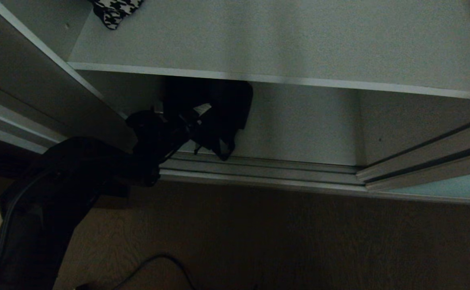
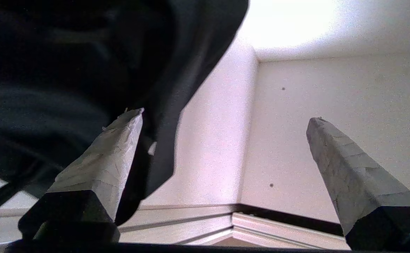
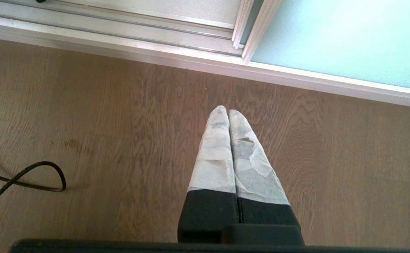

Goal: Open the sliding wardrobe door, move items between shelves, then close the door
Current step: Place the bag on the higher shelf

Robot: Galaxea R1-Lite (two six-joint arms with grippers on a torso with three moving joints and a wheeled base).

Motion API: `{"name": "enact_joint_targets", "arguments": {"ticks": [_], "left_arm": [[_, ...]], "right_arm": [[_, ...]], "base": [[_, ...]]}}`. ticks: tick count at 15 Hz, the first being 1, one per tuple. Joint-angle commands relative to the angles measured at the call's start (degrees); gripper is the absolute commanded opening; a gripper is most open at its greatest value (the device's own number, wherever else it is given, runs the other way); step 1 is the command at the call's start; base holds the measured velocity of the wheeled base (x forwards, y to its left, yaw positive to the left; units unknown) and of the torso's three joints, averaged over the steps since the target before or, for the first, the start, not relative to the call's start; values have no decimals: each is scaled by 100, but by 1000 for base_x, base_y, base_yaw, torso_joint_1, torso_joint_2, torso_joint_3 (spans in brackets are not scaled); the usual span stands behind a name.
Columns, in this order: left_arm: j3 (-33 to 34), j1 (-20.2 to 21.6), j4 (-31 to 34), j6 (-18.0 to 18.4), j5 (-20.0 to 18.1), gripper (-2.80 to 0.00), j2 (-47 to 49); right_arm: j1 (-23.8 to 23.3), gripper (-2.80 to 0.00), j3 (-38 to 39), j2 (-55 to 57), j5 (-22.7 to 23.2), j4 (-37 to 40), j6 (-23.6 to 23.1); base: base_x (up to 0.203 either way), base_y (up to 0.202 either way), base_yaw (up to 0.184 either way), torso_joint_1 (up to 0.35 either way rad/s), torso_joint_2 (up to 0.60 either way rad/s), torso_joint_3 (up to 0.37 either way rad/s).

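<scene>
The black fabric bundle (image 1: 222, 108) sits in the wardrobe's low compartment, under the front edge of the wide white shelf (image 1: 279, 44), with its straps dangling toward the door track. My left gripper (image 1: 197, 117) reaches in at its left side. In the left wrist view the left gripper (image 2: 226, 121) is wide open. The black bundle (image 2: 67, 70) hangs against one taped finger (image 2: 110, 154), and nothing lies between the jaws. The sliding wardrobe door (image 1: 452, 186), of frosted teal glass, stands pushed to the right. My right gripper (image 3: 228, 111) is shut and empty above the wood floor, near the door (image 3: 331, 42).
A black-and-white patterned cloth (image 1: 116, 11) lies at the back left of the upper shelf. The silver door track (image 1: 259, 169) runs along the wardrobe's foot. A black cable (image 3: 32, 175) loops on the floor (image 3: 120, 123). White compartment walls (image 2: 331, 123) surround the left gripper.
</scene>
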Motion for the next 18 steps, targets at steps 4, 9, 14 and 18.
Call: {"name": "enact_joint_targets", "arguments": {"ticks": [4, 9, 14, 18], "left_arm": [[8, 8, -44, -183, -640, 0, 201], [-193, 60, -193, -410, -1166, 0, 479], [-247, 95, -143, -365, -983, 0, 611], [-271, 75, 614, 685, -287, 0, 614]], "right_arm": [[0, -280, 1, -6, 4, -3, -5], [0, -280, 1, -1, 4, -3, -5], [0, -280, 1, -6, 4, -3, -5], [0, -280, 1, 2, 4, -3, -5]], "base": [[0, 0, 0, 0, 0, 0], [0, 0, 0, 0, 0, 0], [0, 0, 0, 0, 0, 0], [0, 0, 0, 0, 0, 0]]}}
